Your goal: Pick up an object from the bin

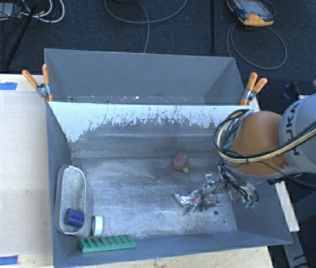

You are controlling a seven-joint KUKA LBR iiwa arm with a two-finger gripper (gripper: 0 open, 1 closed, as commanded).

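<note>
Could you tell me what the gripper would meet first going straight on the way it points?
Probably the bin floor just beneath the gripper, which points down and leftward; depth is unclear.

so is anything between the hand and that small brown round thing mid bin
Nothing visible: only bare bin floor lies between the hand and the small brown round thing. The clear tub and green ridged block lie far left.

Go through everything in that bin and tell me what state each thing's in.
Tool: down low, right of centre.
Brown round thing: loose mid-floor, apart from the tool.
Clear container: lying on its side, left.
Blue cap: inside the container's near end.
White cap: loose beside the container.
Green toothed strip: flat along the near wall.
</note>
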